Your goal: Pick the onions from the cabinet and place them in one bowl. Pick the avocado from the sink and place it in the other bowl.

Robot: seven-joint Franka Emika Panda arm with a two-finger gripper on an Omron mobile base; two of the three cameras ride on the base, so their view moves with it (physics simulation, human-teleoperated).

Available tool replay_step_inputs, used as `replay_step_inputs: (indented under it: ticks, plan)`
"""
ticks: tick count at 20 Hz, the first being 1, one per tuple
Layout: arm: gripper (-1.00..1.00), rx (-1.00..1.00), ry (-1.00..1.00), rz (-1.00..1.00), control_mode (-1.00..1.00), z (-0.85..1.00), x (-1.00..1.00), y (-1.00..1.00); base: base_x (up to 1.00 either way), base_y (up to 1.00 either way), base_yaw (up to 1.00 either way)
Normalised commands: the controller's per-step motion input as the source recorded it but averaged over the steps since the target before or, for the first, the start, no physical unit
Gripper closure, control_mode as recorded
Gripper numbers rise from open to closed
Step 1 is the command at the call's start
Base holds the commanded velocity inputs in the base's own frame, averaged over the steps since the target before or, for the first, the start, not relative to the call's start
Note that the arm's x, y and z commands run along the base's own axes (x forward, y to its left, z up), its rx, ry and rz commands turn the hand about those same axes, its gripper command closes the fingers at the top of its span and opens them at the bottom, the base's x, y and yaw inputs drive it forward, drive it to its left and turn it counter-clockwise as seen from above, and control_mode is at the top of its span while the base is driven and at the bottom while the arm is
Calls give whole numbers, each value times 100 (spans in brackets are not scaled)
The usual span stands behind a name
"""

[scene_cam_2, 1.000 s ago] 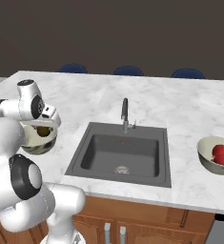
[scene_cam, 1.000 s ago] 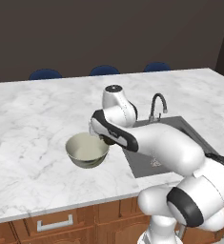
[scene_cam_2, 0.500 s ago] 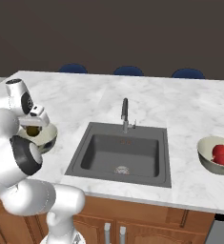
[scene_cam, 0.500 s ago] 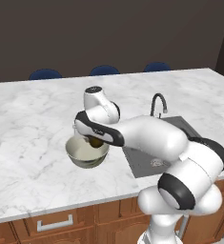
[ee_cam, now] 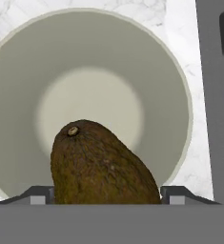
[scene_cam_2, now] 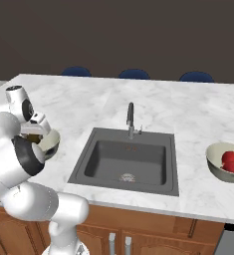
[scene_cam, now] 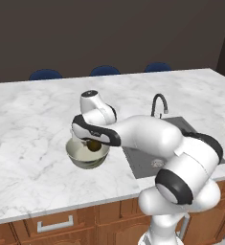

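Near left on the marble counter (scene_cam: 28, 143): bowl (scene_cam: 80, 157), cream inside, grey-olive outside, standing just left of the sink (scene_cam: 152, 160). Gripper (scene_cam: 92, 145) hanging right over that bowl, fingers clamped on the avocado (scene_cam: 92, 145); dark brown-olive lump held above the bowl's opening, between the rims. From the hand camera: avocado (ee_cam: 101, 167) gripped between both finger tips, stem end pointing away, bowl floor (ee_cam: 92, 107) directly behind it; touching the floor or not, cannot tell. Sink edge at right of that view. From the right base camera: same bowl (scene_cam_2: 50, 143) partly hidden behind the arm, avocado (scene_cam_2: 35, 138) just visible at the wrist. Centre: sink (scene_cam_2: 126, 162), dark grey basin, slim faucet (scene_cam_2: 130, 119) at its back edge. Far right: second bowl (scene_cam_2: 228, 162) on the counter, well apart from the first, with red onions (scene_cam_2: 231, 162) inside; count hard to tell. Three blue chair backs (scene_cam_2: 133, 73) behind the counter.
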Motion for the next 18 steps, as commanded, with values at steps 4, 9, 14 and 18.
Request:
replay_step_inputs:
  ticks: [4,9,14,18]
  plan:
    - [100,2,6,0,-100,-6,0,0,0,0,0]
    - [100,1,3,0,-100,-17,4,0,0,0,0]
    - [100,0,0,0,-100,-19,5,0,0,0,0]
    - [100,0,0,0,-100,-3,5,0,0,0,0]
